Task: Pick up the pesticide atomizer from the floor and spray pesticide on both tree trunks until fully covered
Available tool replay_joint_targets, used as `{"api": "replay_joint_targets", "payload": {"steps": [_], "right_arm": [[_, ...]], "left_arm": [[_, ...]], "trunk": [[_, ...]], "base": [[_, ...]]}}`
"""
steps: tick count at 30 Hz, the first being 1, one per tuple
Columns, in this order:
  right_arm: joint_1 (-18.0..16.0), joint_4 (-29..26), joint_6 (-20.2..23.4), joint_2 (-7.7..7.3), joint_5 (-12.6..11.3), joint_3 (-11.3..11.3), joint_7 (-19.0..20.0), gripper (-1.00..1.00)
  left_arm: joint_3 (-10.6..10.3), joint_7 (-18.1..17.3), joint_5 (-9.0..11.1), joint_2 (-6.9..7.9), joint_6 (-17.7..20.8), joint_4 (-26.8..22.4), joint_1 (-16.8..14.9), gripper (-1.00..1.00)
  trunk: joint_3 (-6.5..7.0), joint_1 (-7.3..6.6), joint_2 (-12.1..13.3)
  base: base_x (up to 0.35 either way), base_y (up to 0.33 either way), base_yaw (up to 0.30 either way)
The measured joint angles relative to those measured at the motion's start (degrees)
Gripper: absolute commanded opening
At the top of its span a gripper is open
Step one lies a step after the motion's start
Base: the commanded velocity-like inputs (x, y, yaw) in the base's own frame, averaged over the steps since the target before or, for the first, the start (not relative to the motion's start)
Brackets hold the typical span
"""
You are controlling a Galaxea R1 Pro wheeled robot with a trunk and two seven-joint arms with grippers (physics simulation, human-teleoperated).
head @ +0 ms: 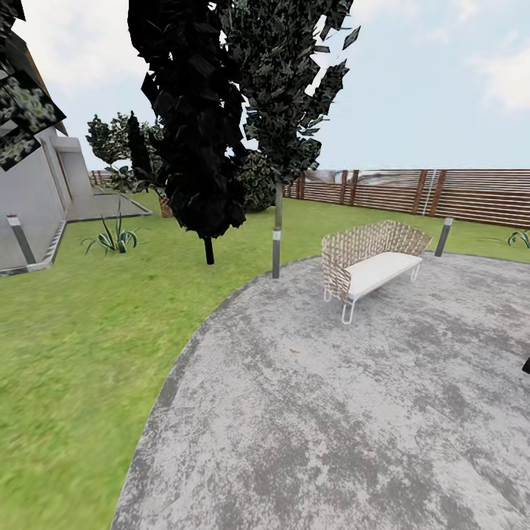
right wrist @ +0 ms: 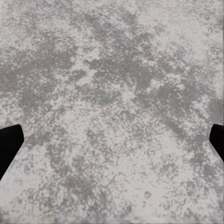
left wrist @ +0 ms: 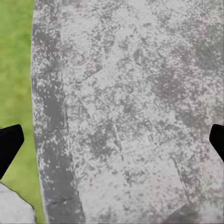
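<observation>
bench (head: 372,265) on paving (head: 353,412), lawn (head: 81,346) left, fence (head: 442,193) behind.

Garden (head: 81,331) lawn green, brown slat fence (head: 442,193) behind

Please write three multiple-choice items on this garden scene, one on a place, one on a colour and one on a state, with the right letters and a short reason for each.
1. Where does the wicker bench stand?
A. On the grey paved circle
B. On the lawn by the house
C. Against the fence

2. What colour is the bench's seat cushion?
A. Red
B. White
C. Dark green

3. How do the left gripper's fingers stand?
A. Shut on a bottle
B. Shut on nothing
C. Wide apart, holding nothing

Answers:
1. A: the head view shows the wicker bench with its legs on the grey paved circle, well short of the fence.
2. B: the seat cushion is white within the woven frame.
3. C: in the left wrist view the left gripper has its dark fingertips at opposite edges, with bare paving between them.
</observation>
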Motion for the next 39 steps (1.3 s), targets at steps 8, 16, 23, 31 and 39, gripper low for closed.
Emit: {"api": "replay_joint_targets", "payload": {"steps": [8, 16, 23, 31, 39], "right_arm": [[-0.1, 0.1, 0.0, 0.12, -0.1, -0.4, 0.0, 1.0], [-0.1, 0.1, 0.1, 0.13, -0.1, -1.0, 0.0, 1.0], [0.0, 0.1, 0.1, 0.06, -0.1, -3.4, 0.0, 1.0], [0.0, 0.1, 0.1, 0.05, 0.0, -3.8, 0.0, 1.0], [-0.1, 0.1, 0.1, 0.05, 0.0, -3.8, 0.0, 1.0]], "left_arm": [[0.0, 0.0, 0.2, -0.13, -4.2, 1.4, -0.2, 1.0], [1.5, 0.4, 0.1, 0.22, -8.2, 3.6, -0.2, 1.0], [2.2, 0.3, 0.0, 0.27, -8.3, 3.7, -0.2, 1.0], [2.3, 0.3, 0.0, 0.27, -8.3, 3.7, -0.2, 1.0], [2.3, 0.3, 0.0, 0.23, -8.3, 3.7, -0.2, 1.0]], "trunk": [[0.01, 0.0, 0.0], [0.0, 0.0, 0.0], [-0.22, 0.0, 0.0], [-0.51, 0.0, 0.0], [-0.71, 0.0, 0.0]], "base": [[0.0, 0.0, -0.256], [0.0, 0.0, -0.297], [0.0, 0.0, -0.29], [0.0, 0.0, -0.289], [0.0, 0.0, -0.289]]}}
